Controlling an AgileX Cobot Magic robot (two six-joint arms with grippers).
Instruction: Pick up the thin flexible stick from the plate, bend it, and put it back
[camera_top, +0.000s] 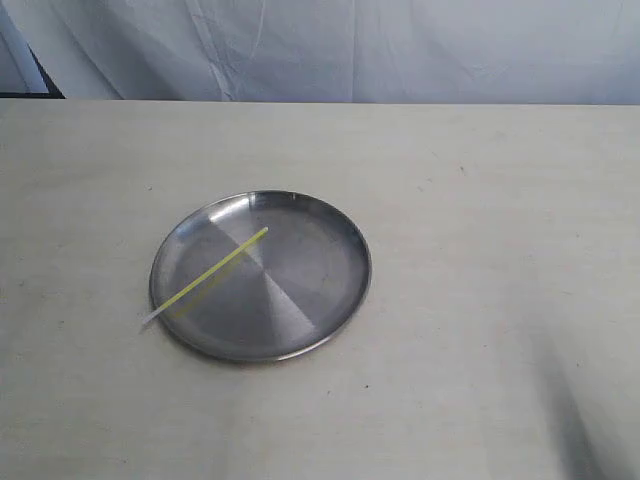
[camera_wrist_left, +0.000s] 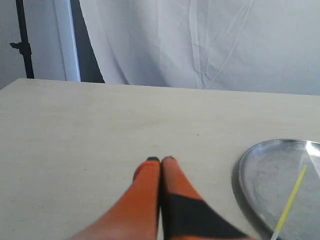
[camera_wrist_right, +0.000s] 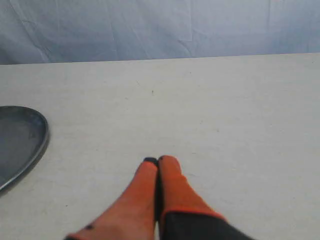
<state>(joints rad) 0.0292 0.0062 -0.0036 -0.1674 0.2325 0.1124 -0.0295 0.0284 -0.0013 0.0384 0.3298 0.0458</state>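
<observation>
Orange left tool (camera_wrist_left: 160, 159) and right tool (camera_wrist_right: 158, 160) closed, holding nothing.

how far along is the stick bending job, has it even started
Nothing looks done yet: the thin flexible stick lies straight on the plate, its whitish end poking over the rim. Nothing is in hand either: the left gripper and the right gripper are both shut and empty above the table, off to the sides of the plate. Left to do: the pickup, the bend and the return.
</observation>
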